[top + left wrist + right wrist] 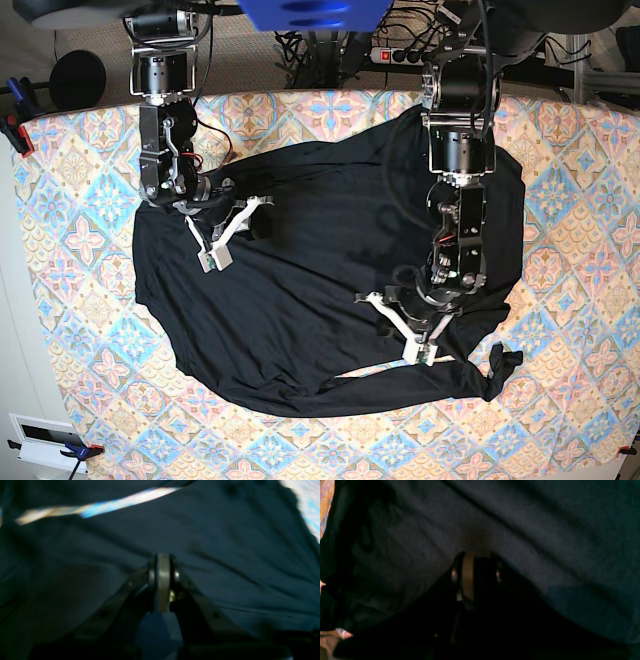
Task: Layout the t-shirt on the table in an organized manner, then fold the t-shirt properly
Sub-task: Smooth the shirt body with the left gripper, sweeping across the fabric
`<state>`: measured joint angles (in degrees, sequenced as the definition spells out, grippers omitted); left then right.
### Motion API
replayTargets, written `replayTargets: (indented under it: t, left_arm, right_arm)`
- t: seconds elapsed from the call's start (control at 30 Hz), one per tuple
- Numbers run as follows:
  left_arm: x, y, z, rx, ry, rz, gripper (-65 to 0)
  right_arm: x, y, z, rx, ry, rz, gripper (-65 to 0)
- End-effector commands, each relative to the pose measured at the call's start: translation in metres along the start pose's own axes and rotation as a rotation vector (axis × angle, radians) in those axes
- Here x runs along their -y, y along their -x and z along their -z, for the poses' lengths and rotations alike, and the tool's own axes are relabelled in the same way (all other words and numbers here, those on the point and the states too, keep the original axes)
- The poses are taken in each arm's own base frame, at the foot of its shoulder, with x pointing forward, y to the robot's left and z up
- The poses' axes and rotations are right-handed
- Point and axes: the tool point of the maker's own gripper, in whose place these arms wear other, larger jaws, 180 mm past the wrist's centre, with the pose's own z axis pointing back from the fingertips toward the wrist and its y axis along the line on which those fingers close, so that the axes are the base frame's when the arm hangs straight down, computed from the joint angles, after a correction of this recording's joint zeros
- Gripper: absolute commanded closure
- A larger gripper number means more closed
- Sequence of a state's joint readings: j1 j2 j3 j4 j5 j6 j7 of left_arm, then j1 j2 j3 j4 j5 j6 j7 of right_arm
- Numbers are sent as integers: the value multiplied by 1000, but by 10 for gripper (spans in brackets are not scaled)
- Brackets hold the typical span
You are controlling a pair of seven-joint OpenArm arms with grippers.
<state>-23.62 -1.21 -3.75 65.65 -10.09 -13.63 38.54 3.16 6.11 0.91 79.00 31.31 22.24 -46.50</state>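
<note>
The t-shirt point(300, 300) lies spread over the middle of the bench point(80, 330) as 1 broad, rumpled black mass, not yet squared up. Its outline is rounded and uneven, and a twisted bit of fabric, probably a sleeve end, pokes out just past the left claw point(425, 345) toward the bench's near edge. I judge the layout stage only partly done: the cloth is opened out but creased, and no fold has been started, so both the smoothing and all of the folding are left.

The left claw is clenched; in its wrist view the pads meet with dark fabric all around them, though whether any cloth is pinched between them I cannot tell. The right claw point(212, 255) sits over the shirt's other side, with black cloth under and ahead of it. Its jaws stand slightly apart in the wrist view, where something dark fills the gap; whether that is gripped fabric or shadow I cannot tell.

Both wrist views are dim and blurred, showing little but wrinkles and slivers of patterned bench at the edges. From above, black on black hides the collar, hem and sleeves, so which way the shirt faces is unclear. The arms cover the cloth directly beneath them.
</note>
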Motion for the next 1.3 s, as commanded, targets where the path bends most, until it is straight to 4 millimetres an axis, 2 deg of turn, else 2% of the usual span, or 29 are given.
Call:
replayTargets:
  t: [0.0, 0.03, 0.1, 0.2, 0.37, 0.53, 0.63, 0.77, 0.83, 0.97, 1.13, 1.2, 1.27]
  left_arm:
    - [-9, -15, 3, 29, -31, -7, 0]
    - [-15, -12, 10, 17, -54, -29, 0]
    - [-27, 10, 20, -29, -95, -77, 0]
    - [-61, 12, 16, -18, -177, -87, 0]
    - [-102, 9, 1, -16, -271, -80, 0]
    - [-148, 4, -19, -9, -368, -67, 0]
    - [-172, 11, -32, -21, -413, -50, 0]
    - [-203, 1, -50, 37, -470, -11, 0]
    - [-221, 3, -62, 52, -506, 14, 0]
    - [-245, 2, -80, 66, -554, 43, 0]
    - [-286, -10, -115, 163, -676, -46, 0]
    - [-289, -9, -117, 140, -679, -58, 0]
    - [-270, -7, -106, 98, -634, -41, 0]
  right_arm:
    - [-1, -17, -3, 46, -8, -17, -94]
    - [-1, -17, -3, 46, -8, -17, -94]
    - [-1, -17, -3, 46, -8, -17, -94]
    - [-1, -17, -3, 46, -8, -17, -94]
    - [-1, -17, -3, 46, -8, -17, -94]
    - [-2, -17, -3, 45, -9, -19, -94]
    - [-2, -17, -3, 45, -9, -19, -94]
    - [-1, -17, -3, 45, -8, -18, -94]
    - [-1, -17, -3, 46, -8, -17, -94]
    - [-1, -17, -3, 48, -8, -17, -94]
    - [-2, -18, -3, 48, -9, -19, -94]
    - [-2, -18, -3, 48, -9, -19, -94]
    - [-2, -18, -3, 48, -9, -19, -94]
